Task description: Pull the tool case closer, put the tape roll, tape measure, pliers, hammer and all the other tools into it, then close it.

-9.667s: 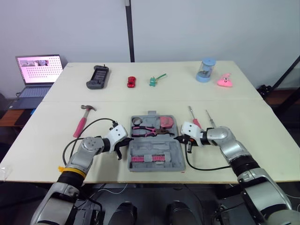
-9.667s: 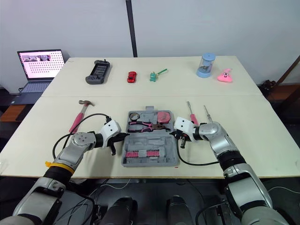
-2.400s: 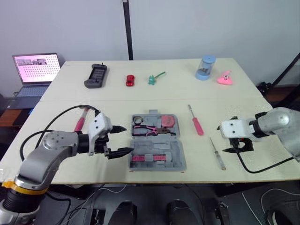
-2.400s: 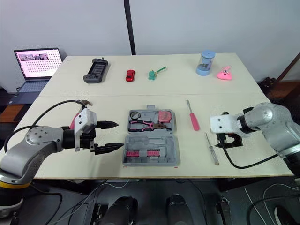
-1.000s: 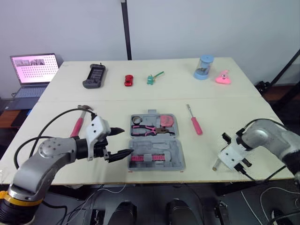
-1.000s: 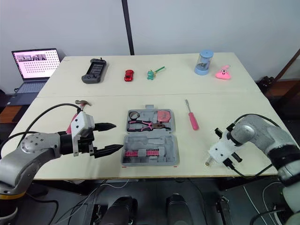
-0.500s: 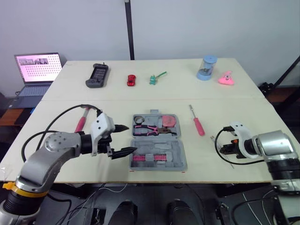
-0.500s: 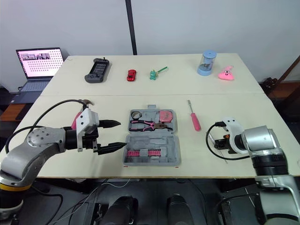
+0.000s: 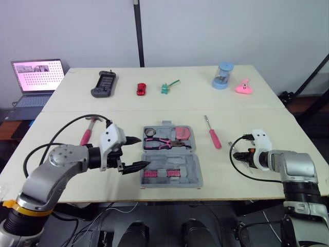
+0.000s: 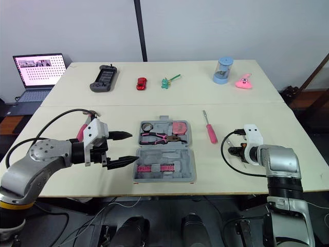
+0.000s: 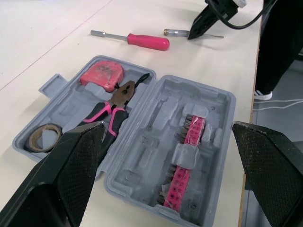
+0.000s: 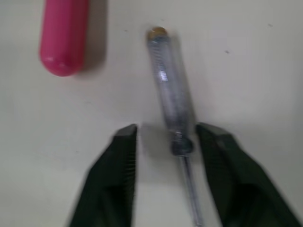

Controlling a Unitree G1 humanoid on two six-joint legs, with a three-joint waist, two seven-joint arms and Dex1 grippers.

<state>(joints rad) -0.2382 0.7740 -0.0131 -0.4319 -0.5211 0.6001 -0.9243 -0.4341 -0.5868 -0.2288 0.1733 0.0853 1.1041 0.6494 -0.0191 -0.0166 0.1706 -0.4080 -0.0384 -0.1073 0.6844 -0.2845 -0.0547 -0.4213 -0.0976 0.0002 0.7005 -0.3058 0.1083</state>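
The grey tool case (image 9: pixel 171 163) lies open at the table's front centre. Its far half holds the tape roll (image 9: pixel 150 132), pink-handled pliers (image 9: pixel 164 143) and a pink tape measure (image 9: pixel 183 134); a pink bit strip (image 9: pixel 158 174) sits in the near half. My left gripper (image 9: pixel 140 152) hovers open just left of the case, its arm partly hiding the pink-handled hammer (image 9: pixel 86 135). A pink screwdriver (image 9: pixel 212 135) lies right of the case. Further right, my right gripper (image 12: pixel 168 128) is open, low over a clear-handled screwdriver (image 12: pixel 171 90) that lies on the table between its fingertips.
Along the far side stand a game controller (image 9: pixel 105 84), a red toy car (image 9: pixel 140 89), a green toy (image 9: pixel 167 87), a blue cylinder (image 9: pixel 222 76) and a pink toy (image 9: pixel 243 87). A laptop (image 9: pixel 36 76) sits beyond the left edge. Cables loop beside both arms.
My right gripper has gone from shut to open and now straddles the clear screwdriver on the table. The left arm has risen and its gripper has opened.
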